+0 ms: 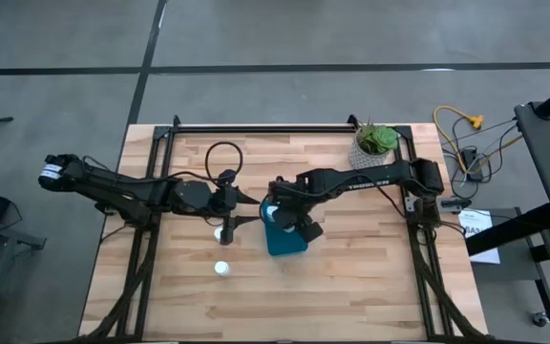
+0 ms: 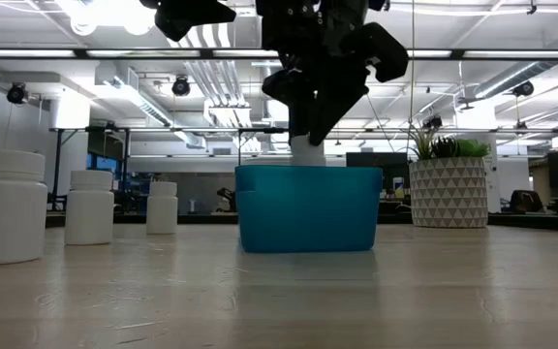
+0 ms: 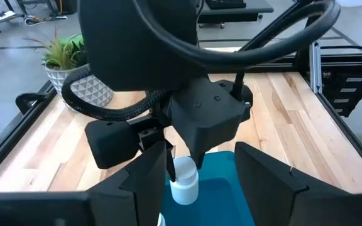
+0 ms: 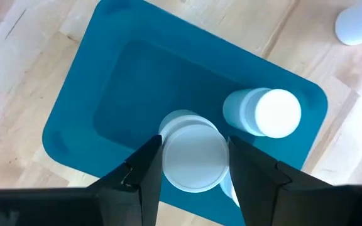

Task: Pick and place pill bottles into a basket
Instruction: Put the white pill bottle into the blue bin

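Observation:
The teal basket (image 1: 286, 239) stands at mid-table and also shows in the low view (image 2: 308, 208). My right gripper (image 4: 193, 172) hangs over the basket, shut on a white pill bottle (image 4: 193, 157) whose lower end dips behind the rim (image 2: 308, 153). Another bottle (image 4: 263, 113) stands inside the basket. Three bottles (image 1: 220, 233) (image 1: 222, 268) stand on the table left of the basket. My left gripper (image 1: 229, 203) is open and empty, just left of the basket, facing it. My right gripper pinches the bottle's upper part (image 4: 168, 164) between its two fingers, one on each side of the cap. The fingers (image 2: 310, 111) come from above, pointing down. The bottle hangs upright below them over the basket's inside; whether it touches the basket floor is hidden.
A white patterned plant pot (image 1: 374, 148) stands at the far right of the table. The low view shows three bottles (image 2: 90, 206) standing in a row at its left. The black frame rails (image 1: 256, 126) run along the table's edges.

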`<move>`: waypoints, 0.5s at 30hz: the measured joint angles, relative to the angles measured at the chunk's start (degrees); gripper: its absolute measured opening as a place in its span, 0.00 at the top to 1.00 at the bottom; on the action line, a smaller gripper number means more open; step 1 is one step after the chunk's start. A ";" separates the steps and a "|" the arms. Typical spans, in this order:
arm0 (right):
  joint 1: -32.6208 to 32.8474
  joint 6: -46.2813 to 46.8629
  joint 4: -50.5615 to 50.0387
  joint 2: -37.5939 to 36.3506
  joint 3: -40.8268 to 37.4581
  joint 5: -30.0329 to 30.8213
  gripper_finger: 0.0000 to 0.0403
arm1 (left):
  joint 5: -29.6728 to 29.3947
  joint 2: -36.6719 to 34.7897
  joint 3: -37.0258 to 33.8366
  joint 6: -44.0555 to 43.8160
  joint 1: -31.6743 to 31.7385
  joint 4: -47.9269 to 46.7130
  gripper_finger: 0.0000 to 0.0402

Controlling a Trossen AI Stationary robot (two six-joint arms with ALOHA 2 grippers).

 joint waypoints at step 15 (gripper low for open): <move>-0.33 -2.62 5.41 0.00 -4.71 0.09 0.64 | 0.00 0.00 0.00 0.02 0.00 0.00 0.57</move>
